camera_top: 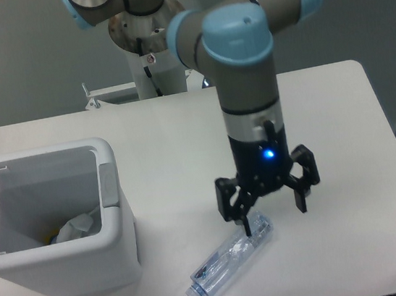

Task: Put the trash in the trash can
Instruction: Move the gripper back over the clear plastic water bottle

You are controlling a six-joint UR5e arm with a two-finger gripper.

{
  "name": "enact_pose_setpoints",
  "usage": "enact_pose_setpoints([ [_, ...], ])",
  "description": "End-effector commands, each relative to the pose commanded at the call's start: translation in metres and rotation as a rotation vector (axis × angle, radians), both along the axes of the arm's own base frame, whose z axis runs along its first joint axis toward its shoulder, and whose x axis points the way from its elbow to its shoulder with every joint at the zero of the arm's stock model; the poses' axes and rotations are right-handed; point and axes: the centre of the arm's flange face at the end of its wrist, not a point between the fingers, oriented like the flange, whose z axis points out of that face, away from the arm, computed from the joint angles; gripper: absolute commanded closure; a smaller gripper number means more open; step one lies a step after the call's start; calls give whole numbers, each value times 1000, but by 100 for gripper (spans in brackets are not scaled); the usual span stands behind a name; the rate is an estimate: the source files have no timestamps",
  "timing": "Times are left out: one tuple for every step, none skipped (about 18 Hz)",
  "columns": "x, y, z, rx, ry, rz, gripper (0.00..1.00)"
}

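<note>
White desk (328, 138), grey floor behind. My tool (273, 215) hangs fingers apart, gripping nothing, over the upper end of the squashed bottle (230, 257); one fingertip overlaps it in view, contact unclear. Bottle: clear, bluish, flattened, lying diagonally near the desk's front edge, cap end toward that edge. White trash can (117, 224) sits at left, lid open, grey tab on the rim, crumpled wrapper (75, 228) inside. Bare desk lies between bottle and can.

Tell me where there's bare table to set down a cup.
Free: the back strip behind the trash can, and the right side beyond the pincer to the table edge. Crowded: front centre, where the open pincer hovers over the bottle.
</note>
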Motion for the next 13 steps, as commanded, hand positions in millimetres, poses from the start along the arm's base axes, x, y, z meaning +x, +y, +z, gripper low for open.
enact_pose_setpoints([
  [-2,1,-5,-6,2,-6,0],
  [-4,3,-8,-9,6,-15,0],
  [-9,7,-11,-19,22,-41,0],
  [-12,10,-15,-36,37,-76,0],
  [-12,11,-20,-51,44,-103,0],
  [-13,12,-26,-60,41,-114,0],
  [-13,12,-29,-68,45,-127,0],
  [-14,14,-34,-83,55,-160,0],
  [-14,16,-38,-101,67,-197,0],
  [-13,17,-41,-112,74,-223,0],
  [-12,20,-45,-118,73,-237,0],
  [-12,21,-49,-123,72,-247,0],
  [-12,21,-53,-136,80,-275,0],
])
